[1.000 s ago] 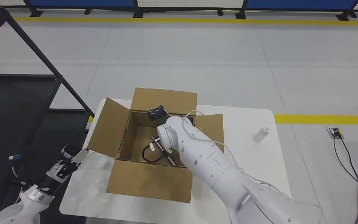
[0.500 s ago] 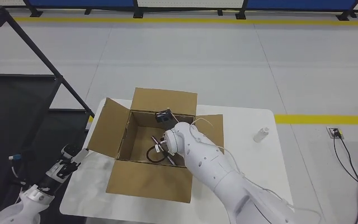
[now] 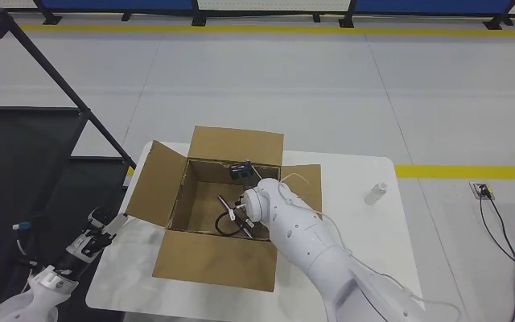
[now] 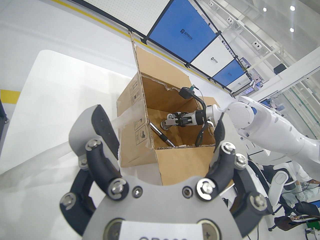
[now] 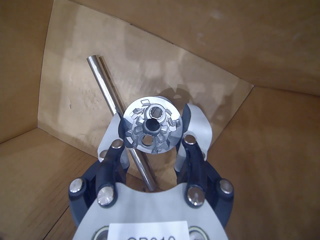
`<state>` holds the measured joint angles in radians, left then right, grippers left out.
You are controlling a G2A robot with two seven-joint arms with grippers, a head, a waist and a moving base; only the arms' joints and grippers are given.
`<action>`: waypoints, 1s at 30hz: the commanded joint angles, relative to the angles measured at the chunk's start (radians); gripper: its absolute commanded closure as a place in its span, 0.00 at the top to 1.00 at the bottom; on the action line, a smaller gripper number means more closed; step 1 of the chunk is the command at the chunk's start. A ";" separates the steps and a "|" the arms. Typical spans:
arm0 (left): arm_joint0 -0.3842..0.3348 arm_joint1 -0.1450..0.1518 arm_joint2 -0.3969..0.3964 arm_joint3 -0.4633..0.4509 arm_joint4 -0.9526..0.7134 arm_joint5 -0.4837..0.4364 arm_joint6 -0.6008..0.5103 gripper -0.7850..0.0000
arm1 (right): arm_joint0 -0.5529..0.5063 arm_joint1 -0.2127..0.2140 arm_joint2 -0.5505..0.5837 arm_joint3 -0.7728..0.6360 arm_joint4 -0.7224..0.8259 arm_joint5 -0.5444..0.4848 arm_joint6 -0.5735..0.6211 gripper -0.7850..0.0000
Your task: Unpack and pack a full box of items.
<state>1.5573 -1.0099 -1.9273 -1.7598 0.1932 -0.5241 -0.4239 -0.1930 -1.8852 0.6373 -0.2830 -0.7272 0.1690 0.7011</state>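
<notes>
An open cardboard box (image 3: pixel 211 259) stands on the white table (image 3: pixel 358 241). Inside it my right gripper (image 5: pixel 153 127) is half open around a round metal disc (image 5: pixel 152 125) with a centre hole, above the box floor. A steel rod (image 5: pixel 105 88) lies on the floor beneath it. From the left wrist view the right gripper (image 4: pixel 172 121) with the disc (image 4: pixel 166 123) is low in the box (image 4: pixel 175 161), beside the rod (image 4: pixel 160 134). My left gripper (image 4: pixel 162 136) is open, off the table's left front corner, nothing between its fingers (image 4: pixel 103 128).
A small white bottle (image 3: pixel 375 193) stands on the table's right side. The box flaps (image 3: pixel 153 181) are folded outward. A black frame post (image 3: pixel 72 97) slants at the left of the table.
My right arm has shifted a little to the right and toward the front inside the box. The left arm has not moved.
</notes>
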 commanded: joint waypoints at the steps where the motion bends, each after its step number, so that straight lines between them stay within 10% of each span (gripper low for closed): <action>1: 0.000 0.000 0.000 0.000 0.000 0.000 0.000 1.00 | 0.000 -0.001 0.002 0.003 -0.001 -0.009 -0.003 1.00; 18: 0.000 0.000 0.000 0.000 0.000 0.000 0.000 1.00 | -0.042 0.032 0.010 -0.234 -0.129 -0.038 -0.032 1.00; 30: 0.000 0.000 0.000 0.000 0.000 0.000 0.000 1.00 | -0.426 0.229 0.238 -1.044 -0.532 0.099 0.171 1.00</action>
<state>1.5573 -1.0099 -1.9273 -1.7598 0.1932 -0.5241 -0.4239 -0.5644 -1.6721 0.8410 -1.2205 -1.2179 0.2688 0.8517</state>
